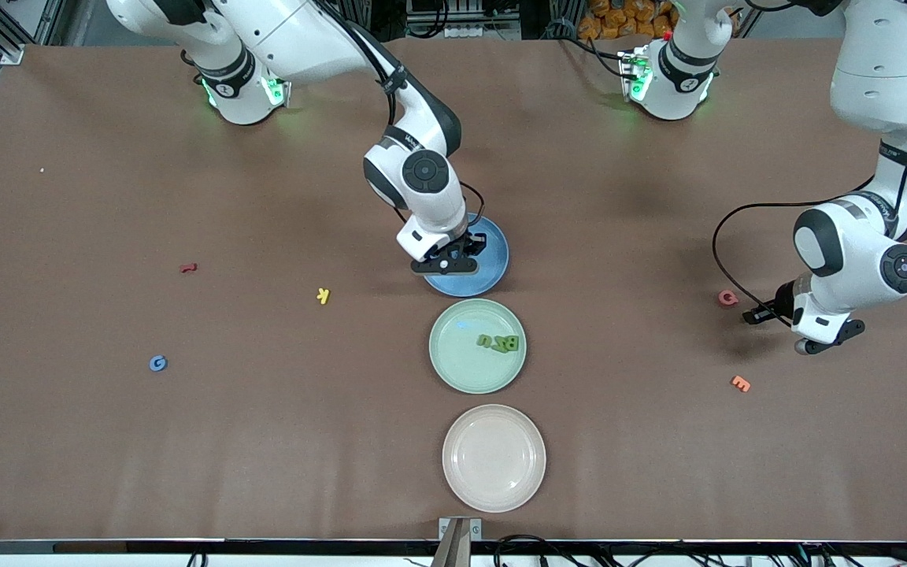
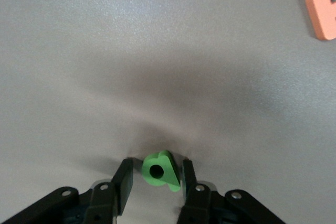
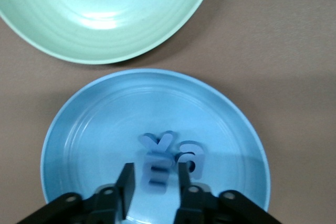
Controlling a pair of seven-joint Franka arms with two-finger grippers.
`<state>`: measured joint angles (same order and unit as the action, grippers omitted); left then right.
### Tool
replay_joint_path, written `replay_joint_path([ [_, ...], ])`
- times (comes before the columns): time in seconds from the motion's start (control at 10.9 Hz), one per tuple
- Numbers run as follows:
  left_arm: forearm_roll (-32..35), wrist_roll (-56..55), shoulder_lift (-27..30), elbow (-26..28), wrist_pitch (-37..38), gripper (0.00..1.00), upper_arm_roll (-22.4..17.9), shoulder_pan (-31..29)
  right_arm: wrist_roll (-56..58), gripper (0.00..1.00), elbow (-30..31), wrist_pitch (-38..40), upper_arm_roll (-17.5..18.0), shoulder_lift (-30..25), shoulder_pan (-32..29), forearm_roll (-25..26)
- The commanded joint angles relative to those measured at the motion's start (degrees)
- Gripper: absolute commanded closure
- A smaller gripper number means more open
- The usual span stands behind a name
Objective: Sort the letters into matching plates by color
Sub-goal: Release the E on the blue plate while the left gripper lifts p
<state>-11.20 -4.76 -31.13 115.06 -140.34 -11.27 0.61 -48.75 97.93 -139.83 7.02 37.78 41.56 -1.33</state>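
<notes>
We see a blue letter [image 3: 157,169] between the right gripper's [image 3: 153,184] spread fingers, over the blue plate [image 1: 493,268] mid-table, beside two blue letters [image 3: 178,150] already inside. Green letters [image 1: 498,342] lie in the green plate [image 1: 461,370]; the beige plate [image 1: 494,457] sits by the front edge. Near the left arm's edge, the left gripper [image 2: 153,182] brackets a green letter [image 2: 160,170], fingers parted, low by the table.
</notes>
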Motion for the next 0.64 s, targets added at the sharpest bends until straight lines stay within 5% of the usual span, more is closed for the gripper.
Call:
replay_joint_path([
  [0.0,-1.2,-0.1,-0.4,0.3,-1.3,0.61,-0.2,0.5,-0.5,0.00,-3.1,5.6,0.0,-0.1,-0.8,-0.6],
  [0.37,-1.0,0.0,-0.4,0.4,-1.3,0.99,0.0,0.6,4.7,0.00,-3.9,9.7,0.0,-1.6,-3.9,-0.3],
  [0.55,-0.2,0.5,0.0,0.1,-0.9,1.00,0.6,0.9,8.7,0.00,-3.9,11.9,-0.3,-3.0,-6.8,-0.1],
])
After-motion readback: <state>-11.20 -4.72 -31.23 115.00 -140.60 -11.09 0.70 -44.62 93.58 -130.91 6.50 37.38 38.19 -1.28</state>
